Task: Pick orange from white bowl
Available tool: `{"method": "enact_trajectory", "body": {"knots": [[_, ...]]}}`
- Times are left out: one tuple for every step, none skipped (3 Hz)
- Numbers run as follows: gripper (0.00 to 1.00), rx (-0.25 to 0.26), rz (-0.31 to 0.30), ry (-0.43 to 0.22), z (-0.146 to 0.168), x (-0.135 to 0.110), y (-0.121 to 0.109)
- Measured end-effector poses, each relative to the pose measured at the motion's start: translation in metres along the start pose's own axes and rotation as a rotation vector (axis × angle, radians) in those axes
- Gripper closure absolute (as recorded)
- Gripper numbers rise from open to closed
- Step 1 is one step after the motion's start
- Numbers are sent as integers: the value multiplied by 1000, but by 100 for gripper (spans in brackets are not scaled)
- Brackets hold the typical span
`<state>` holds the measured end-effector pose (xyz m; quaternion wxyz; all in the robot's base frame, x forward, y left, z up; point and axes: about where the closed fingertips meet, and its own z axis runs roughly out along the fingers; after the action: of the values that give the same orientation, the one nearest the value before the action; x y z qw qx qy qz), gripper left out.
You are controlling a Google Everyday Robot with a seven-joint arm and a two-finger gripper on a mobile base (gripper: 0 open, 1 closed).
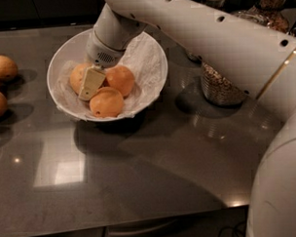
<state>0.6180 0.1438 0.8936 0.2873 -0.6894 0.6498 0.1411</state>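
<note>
The white bowl (150, 54), lined with crumpled white paper, stands on the dark counter at the upper left. Three oranges lie in it. The dull yellow orange (74, 76) is at the left and partly hidden. A deeper-orange fruit (121, 80) lies to its right and a brighter one (106, 102) at the front. My gripper (91, 83) reaches down into the bowl from the upper right. Its cream tip lies against the right side of the yellow orange, between it and the other two.
Loose oranges (2, 68) lie on the counter at the far left edge. A glass jar of cereal (220, 86) stands right of the bowl, with more jars (271, 13) behind. My white arm spans the right side. The counter's front edge runs along the bottom.
</note>
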Motion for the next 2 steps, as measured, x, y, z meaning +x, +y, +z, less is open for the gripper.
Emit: {"method": "enact_trajectory", "body": {"knots": [[27, -18, 20, 12, 14, 5, -4], [27, -33, 28, 15, 24, 6, -6]]}}
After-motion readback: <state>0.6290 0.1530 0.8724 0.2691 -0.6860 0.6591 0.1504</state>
